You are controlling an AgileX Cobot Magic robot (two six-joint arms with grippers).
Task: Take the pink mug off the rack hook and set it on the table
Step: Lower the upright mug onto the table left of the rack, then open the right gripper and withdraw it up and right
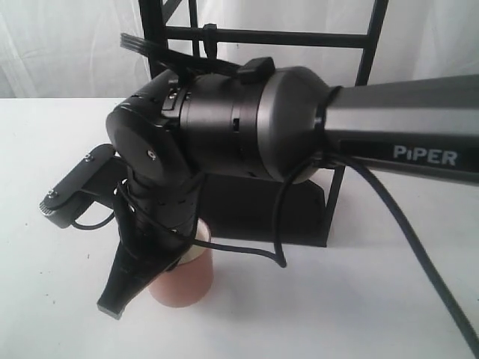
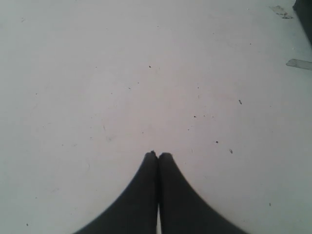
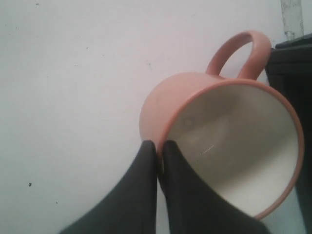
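While the right gripper (image 3: 157,144) clamps its rim, one finger inside and one outside, the pink mug (image 3: 161,107) sits mouth-up on the table (image 2: 146,73), on the rack's (image 1: 262,36) near side, away from the desk's far edge. It has a salmon wall, a cream interior and a thin loop handle (image 3: 243,36). The left gripper (image 2: 158,154) is clenched over the specked tabletop.

This looks like a robot test lab rather than a home. A black rack (image 1: 299,36) stands on a bare white table (image 1: 389,314). A plain white curtain (image 1: 60,45) hangs behind the rack. A robot arm (image 1: 404,120) lettered PIPER, trailing a loose black cable (image 1: 408,232), reaches across in front of the rack.
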